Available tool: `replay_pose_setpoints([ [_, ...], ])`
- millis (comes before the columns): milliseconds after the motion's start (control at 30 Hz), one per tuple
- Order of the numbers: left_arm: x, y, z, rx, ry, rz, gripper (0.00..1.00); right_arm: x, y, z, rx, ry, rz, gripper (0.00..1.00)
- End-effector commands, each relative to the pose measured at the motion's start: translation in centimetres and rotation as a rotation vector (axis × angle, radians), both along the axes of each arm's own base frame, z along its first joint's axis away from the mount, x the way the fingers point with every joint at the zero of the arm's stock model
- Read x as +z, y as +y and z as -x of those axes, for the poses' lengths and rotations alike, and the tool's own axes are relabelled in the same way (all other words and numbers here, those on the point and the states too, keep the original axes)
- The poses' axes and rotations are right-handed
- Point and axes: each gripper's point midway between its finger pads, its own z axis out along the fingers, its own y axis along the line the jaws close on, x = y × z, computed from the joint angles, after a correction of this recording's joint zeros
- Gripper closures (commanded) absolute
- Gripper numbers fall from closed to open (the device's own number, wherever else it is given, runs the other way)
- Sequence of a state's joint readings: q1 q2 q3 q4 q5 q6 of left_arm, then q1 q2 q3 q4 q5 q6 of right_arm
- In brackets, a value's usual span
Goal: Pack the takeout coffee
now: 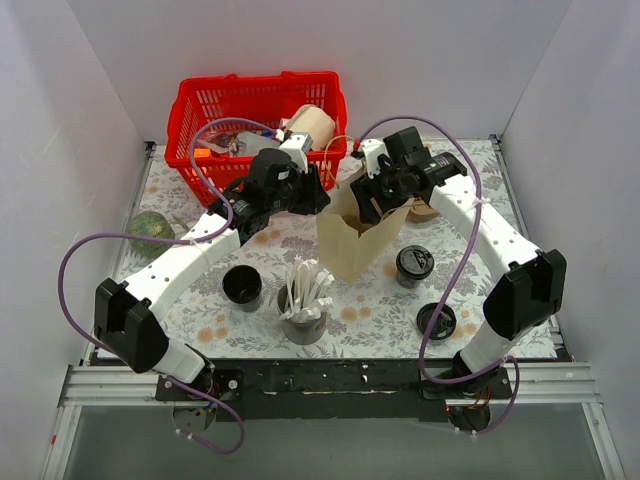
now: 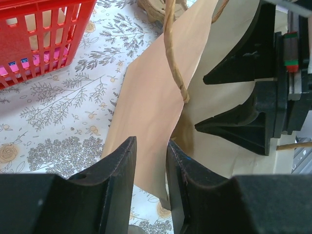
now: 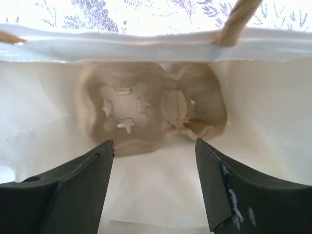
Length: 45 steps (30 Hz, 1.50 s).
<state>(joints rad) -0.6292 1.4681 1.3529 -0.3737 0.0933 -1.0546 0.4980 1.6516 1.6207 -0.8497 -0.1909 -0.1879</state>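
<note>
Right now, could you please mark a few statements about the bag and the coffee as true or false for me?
1. The lidded coffee cup stands on the table, outside the paper bag. True.
2. The cardboard cup tray inside the bag holds a cup. False: its slots are empty.
3. The left jaws pinch the bag's edge. True.
4. The right jaws grip the coffee cup. False: they are open and empty over the bag's mouth.

Floral table [image 1: 370,305] — red basket [image 1: 200,112], paper bag [image 1: 350,252], takeout coffee [image 1: 414,264], open black cup [image 1: 242,286], loose lid [image 1: 436,321]
</note>
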Motion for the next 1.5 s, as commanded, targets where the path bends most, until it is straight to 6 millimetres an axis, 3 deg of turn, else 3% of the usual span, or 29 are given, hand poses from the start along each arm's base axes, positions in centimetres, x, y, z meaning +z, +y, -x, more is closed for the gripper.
replay_pose_setpoints([
  [0,0.9,0.3,0.1,-0.002,-0.016,0.007,0.7,3.1,0.2,-0.7,-0.039,-0.099,-0.057,0.24],
  [233,0.7,0.2,0.1,-0.007,-0.009,0.008,0.7,3.6,1.6,-0.3,0.009,-0.09,-0.13,0.26],
  [400,0.8,0.0,0.2,-0.013,-0.008,0.012,0.7,2.6,4.3,2.0,0.122,-0.003,-0.229,0.39],
  [533,0.7,-0.1,0.2,-0.017,-0.003,0.016,0.7,-0.4,5.0,3.6,0.133,0.12,-0.256,0.46],
  [700,0.7,-0.2,0.3,-0.021,0.0,0.017,0.7,-3.4,4.6,4.0,0.085,0.178,-0.23,0.47],
  [933,0.8,-0.3,0.5,-0.031,0.003,0.026,0.7,-6.4,4.8,3.7,0.079,0.217,-0.21,0.46],
  [1167,1.0,-0.5,0.6,-0.041,0.003,0.035,0.7,-9.4,2.9,2.7,-0.021,0.232,-0.062,0.41],
  [1200,1.0,-0.5,0.6,-0.041,0.002,0.036,0.7,-9.1,2.8,2.4,-0.031,0.219,-0.063,0.39],
  [1300,1.1,-0.5,0.6,-0.041,0.002,0.036,0.7,-5.4,3.3,1.1,-0.041,0.128,-0.109,0.36],
  [1467,1.2,-0.7,0.5,-0.053,-0.004,0.035,0.76,4.6,4.0,-1.3,-0.108,-0.103,-0.262,0.29],
])
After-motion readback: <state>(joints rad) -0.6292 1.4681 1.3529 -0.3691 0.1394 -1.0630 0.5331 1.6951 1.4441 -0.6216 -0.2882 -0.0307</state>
